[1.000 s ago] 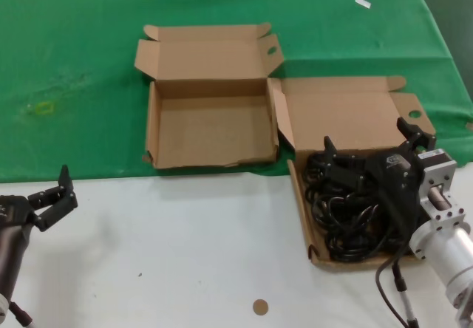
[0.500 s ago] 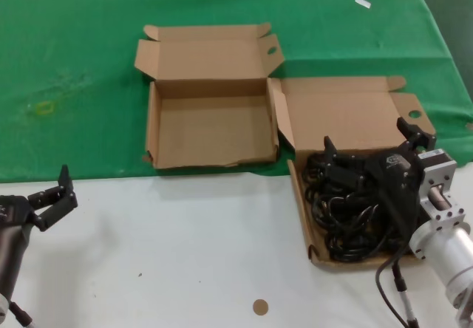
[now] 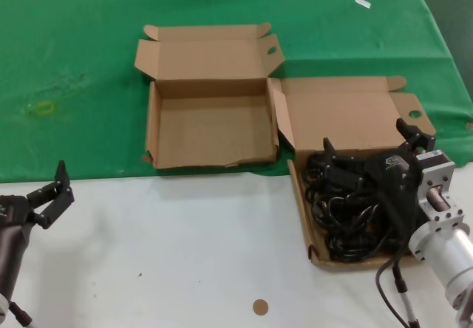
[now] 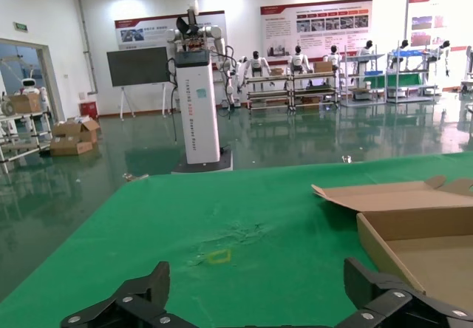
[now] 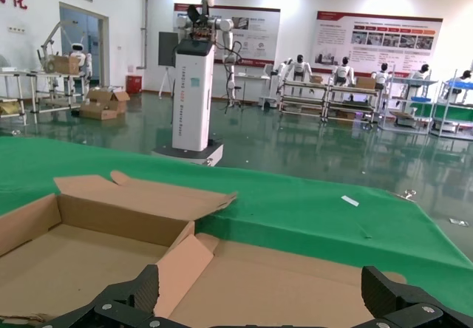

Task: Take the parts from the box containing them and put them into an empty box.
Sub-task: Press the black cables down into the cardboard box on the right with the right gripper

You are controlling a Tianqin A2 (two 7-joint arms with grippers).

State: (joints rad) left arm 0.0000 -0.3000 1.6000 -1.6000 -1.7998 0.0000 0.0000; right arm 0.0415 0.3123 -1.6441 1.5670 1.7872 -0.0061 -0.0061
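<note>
The box with the parts (image 3: 347, 110) lies open at the right, its big side flap (image 3: 281, 117) standing at its left. A tangle of black cable parts (image 3: 347, 213) fills its tray. The empty box (image 3: 211, 128) lies open to its left, with small ear tabs on its lid. My right gripper (image 3: 369, 142) is open, just above the parts at the lid's base; its wrist view shows the lid (image 5: 310, 280), the flap (image 5: 181, 265) and the empty box (image 5: 66, 243). My left gripper (image 3: 50, 193) is open and empty over the white table at the front left.
A green cloth (image 3: 74, 62) covers the table's far half, with a yellow mark (image 3: 43, 108) and a white tag (image 3: 362, 3) on it. A small brown disc (image 3: 259, 306) lies on the white front part. The left wrist view shows the cloth and the empty box's corner (image 4: 414, 224).
My left gripper has closed slightly. The right gripper and the boxes have stayed put.
</note>
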